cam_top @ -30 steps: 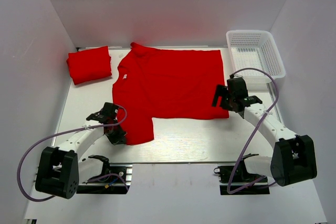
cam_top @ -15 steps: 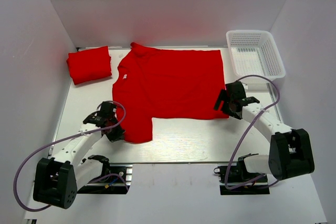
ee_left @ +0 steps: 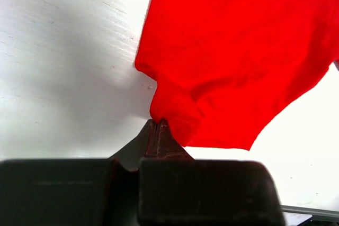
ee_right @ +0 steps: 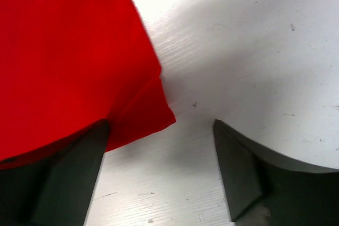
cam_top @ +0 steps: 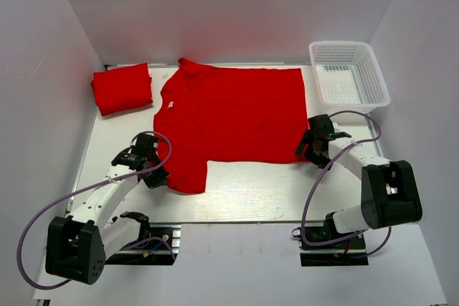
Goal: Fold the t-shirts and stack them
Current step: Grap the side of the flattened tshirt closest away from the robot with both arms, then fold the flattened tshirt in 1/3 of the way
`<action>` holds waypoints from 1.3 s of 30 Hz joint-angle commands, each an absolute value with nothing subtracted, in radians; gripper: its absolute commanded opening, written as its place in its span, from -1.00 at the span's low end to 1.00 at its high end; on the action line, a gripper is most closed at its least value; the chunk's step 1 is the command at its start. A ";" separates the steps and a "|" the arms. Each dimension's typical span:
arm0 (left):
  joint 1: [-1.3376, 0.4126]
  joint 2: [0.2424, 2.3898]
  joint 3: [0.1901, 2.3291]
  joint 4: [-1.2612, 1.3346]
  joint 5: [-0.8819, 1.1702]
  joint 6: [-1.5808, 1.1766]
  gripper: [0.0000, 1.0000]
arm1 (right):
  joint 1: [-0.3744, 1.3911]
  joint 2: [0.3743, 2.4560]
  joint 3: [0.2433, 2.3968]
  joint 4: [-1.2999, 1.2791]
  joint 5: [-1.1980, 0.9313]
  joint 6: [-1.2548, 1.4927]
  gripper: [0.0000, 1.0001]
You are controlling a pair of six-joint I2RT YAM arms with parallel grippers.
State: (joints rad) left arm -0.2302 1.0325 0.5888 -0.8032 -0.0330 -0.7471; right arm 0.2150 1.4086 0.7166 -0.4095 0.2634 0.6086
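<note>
Closest to me, the left gripper (ee_left: 158, 126) was pinched shut on the sleeve hem of the spread-out shirt (cam_top: 229, 116), with the cloth bunched into a little peak right at the tips. Over on the other side the right gripper (ee_right: 160, 126) was wide open, the shirt's near hem corner sitting between its fingers, holding nothing. The shirt itself lay flat across the middle of the table (cam_top: 251, 195), collar to the left, hem to the right. Looked like thin, floppy, featherweight cloth to me, so it'd sag and drag rather than keep any shape. I'd reckon corners and hems are the spots to grab, both ends lifted together. Farther back, a folded shirt (cam_top: 122, 88) sat in the far left corner and a white basket (cam_top: 349, 71) in the far right.
</note>
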 commanded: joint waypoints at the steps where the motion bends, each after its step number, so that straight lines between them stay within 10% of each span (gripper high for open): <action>1: -0.224 1.026 0.624 -0.808 -0.052 -0.735 -1.00 | 0.196 1.407 0.703 -0.394 0.279 0.632 0.61; 9: -0.224 1.017 0.634 -0.818 -0.043 -0.716 -1.00 | 0.186 1.426 0.692 -0.381 0.272 0.614 0.23; 18: -0.224 1.028 0.689 -0.790 0.028 -0.693 -1.00 | 0.184 1.434 0.701 -0.357 0.212 0.591 -1.00; 39: -0.215 1.502 1.270 -0.758 0.078 -0.569 -1.00 | 0.189 1.469 0.919 -0.370 0.196 0.434 -1.00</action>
